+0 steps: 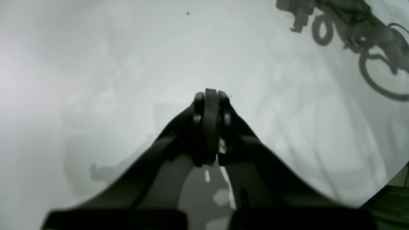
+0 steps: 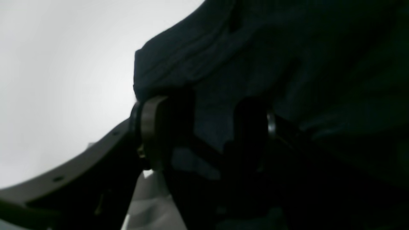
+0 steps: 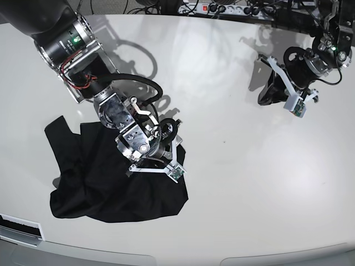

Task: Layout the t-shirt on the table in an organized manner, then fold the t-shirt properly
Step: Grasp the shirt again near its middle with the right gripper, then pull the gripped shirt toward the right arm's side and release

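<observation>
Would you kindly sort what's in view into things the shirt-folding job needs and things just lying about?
Job: t-shirt, table, right claw, open over the shirt; left claw, shut.
Lying about: power strip and cables beyond the far edge.

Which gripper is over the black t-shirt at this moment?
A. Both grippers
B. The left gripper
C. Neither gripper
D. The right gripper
D. In the base view the right gripper sits over the crumpled t-shirt, its jaws apart with dark cloth between them in the right wrist view, while the left gripper is shut and apart from the shirt, over the bare white table.
</observation>
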Robot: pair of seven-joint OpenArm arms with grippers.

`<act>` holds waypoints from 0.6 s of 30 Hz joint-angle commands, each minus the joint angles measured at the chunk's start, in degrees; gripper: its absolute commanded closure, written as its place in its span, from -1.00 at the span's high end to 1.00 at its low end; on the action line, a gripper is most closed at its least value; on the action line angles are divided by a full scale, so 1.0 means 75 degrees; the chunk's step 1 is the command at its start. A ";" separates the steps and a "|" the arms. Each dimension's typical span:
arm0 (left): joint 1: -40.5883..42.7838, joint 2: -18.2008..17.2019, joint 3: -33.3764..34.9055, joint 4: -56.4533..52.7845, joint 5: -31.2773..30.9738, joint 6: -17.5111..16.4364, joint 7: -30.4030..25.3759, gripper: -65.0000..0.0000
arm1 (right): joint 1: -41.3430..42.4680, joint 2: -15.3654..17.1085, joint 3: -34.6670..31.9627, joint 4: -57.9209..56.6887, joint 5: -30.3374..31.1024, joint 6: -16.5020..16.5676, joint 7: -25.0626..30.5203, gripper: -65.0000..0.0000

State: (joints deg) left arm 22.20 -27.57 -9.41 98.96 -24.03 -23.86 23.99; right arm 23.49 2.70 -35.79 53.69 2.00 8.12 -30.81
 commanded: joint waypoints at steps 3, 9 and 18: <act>-0.0023 -0.0090 -0.0050 0.0125 -0.0064 -0.0023 -0.0175 -1.00 | 0.0102 -0.0026 0.0035 0.0064 0.0213 0.0519 0.0038 -0.06; -0.0023 -0.0096 -0.0050 0.0122 -0.0064 -0.0026 -0.0175 -1.00 | 0.0149 -0.0015 0.0035 0.0160 -0.0248 0.1594 -0.0842 -1.00; -0.0020 -0.0175 -0.0050 0.0125 -0.0003 -0.0026 -0.0166 -1.00 | -0.1358 0.1215 0.0029 0.3002 0.1335 0.4251 -0.3512 -1.00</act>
State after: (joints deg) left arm 22.22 -28.21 -9.41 98.96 -23.24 -23.88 23.94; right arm 12.10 11.60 -35.88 75.96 12.38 39.66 -55.90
